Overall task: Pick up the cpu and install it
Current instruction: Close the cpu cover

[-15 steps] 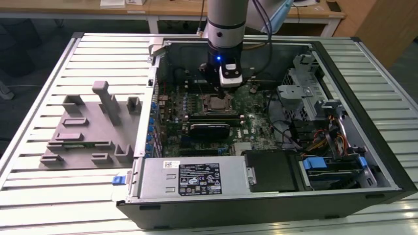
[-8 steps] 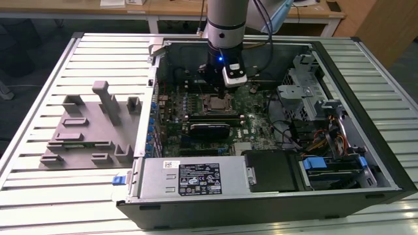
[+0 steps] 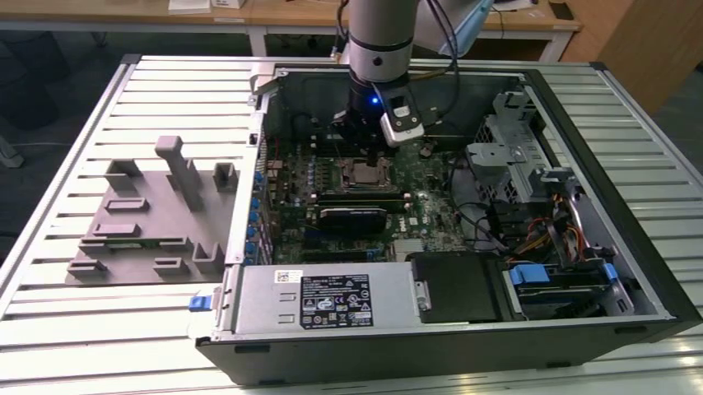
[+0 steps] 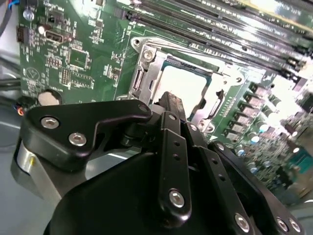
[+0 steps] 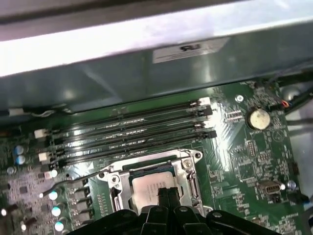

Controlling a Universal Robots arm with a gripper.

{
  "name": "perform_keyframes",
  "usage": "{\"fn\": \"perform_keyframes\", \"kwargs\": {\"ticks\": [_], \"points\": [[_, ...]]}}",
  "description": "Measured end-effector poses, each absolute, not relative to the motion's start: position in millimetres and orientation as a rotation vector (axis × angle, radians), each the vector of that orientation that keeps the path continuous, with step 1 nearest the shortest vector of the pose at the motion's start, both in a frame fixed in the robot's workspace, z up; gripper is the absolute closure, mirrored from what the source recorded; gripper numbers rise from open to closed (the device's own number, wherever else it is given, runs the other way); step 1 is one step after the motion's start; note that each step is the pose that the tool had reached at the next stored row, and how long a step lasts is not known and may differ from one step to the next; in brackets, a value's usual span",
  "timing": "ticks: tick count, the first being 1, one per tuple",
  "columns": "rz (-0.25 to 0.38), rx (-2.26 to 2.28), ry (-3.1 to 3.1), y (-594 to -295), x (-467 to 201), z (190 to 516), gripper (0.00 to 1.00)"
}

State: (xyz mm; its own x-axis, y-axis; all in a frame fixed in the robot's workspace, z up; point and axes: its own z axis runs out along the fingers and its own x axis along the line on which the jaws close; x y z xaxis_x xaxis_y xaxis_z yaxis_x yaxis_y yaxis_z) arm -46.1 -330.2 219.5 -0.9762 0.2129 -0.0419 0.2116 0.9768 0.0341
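1. The cpu (image 5: 149, 187) is seen in both wrist views. It lies inside the square metal socket frame (image 5: 190, 169) on the green motherboard (image 5: 244, 161), near the row of long black memory slots (image 5: 132, 132).
2. The gripper (image 5: 165, 192) is held just above the chip. Its two black fingertips (image 5: 162, 197) are drawn narrow, almost together, and nothing is seen between them. Whether the top plate is touched cannot be told.
3. The step in hand is judged to be the seating of the chip. The picking is taken as done, since the chip is in the socket and not in the pincer.
4. For a good result, it is judged that the chip should be kept flat and square to the frame, with all four edges level. Any pressure should be given straight down and lightly. A sideways push is to be avoided, because the contacts below are probably bent easily.
5. The chip is seen as a small flat square with a pale silvery-grey top plate, which reflects the light strongly. A thin darker margin is seen along the side toward the memory slots. It looks level, not tilted.
6. In the exterior view the arm is placed over the open computer case (image 3: 439, 362). The grey tray (image 3: 121, 255) lies well apart, at that view's left.
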Motion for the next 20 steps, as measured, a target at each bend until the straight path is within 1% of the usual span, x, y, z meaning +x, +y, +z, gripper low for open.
{"fn": "perform_keyframes", "kwargs": {"ticks": [20], "points": [[0.041, 0.320, 3.079, -330.7, -66.7, 211.6, 0.89]]}}
